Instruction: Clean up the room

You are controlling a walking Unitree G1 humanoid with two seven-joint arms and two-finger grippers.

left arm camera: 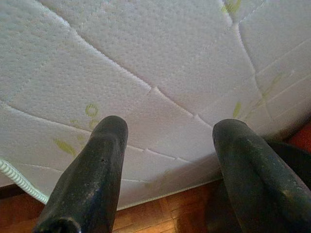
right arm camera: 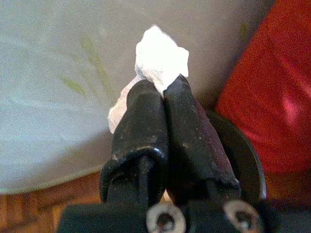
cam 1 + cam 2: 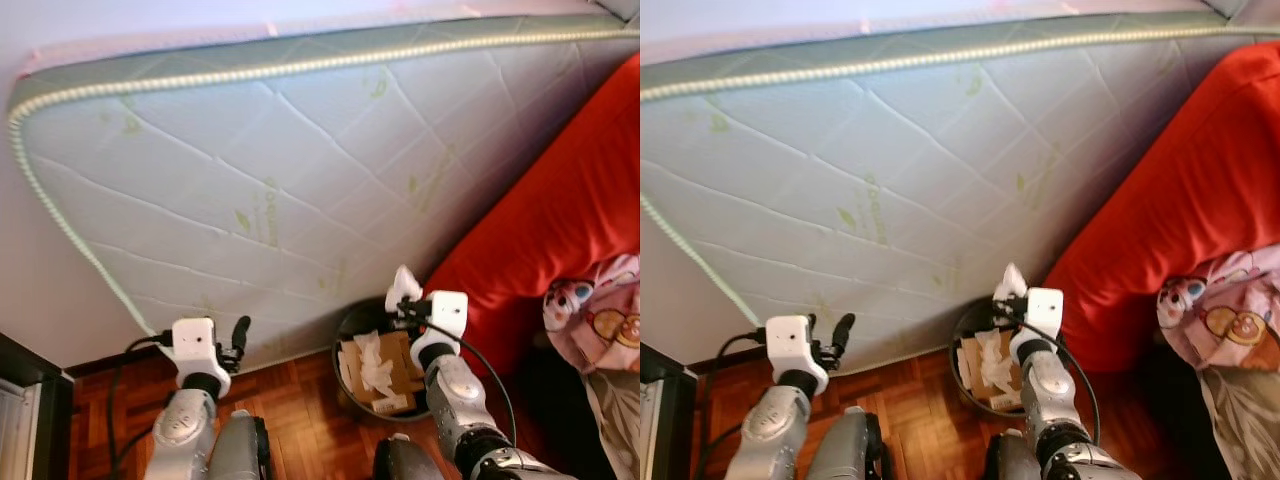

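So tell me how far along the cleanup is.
Done: the black bin by the mattress already holds cardboard and paper scraps. In hand: the right gripper is shut on a white tissue, held above the bin. Left: dropping it in. The left gripper is open.

Left arm: silver, rising from the lower edge of the head views, forearm pointing up and forward, white wrist block at its top. Left gripper (image 1: 167,145): its two black fingers (image 1: 92,174) standing wide apart, nothing between them.

Right arm: silver, bending up from the lower right, a black cable looping beside the forearm, white wrist block at its top. Right gripper (image 2: 165,92): its two black fingers pressing together side by side, pinching a crumpled white tissue (image 2: 160,56) that is sticking out past the fingertips.
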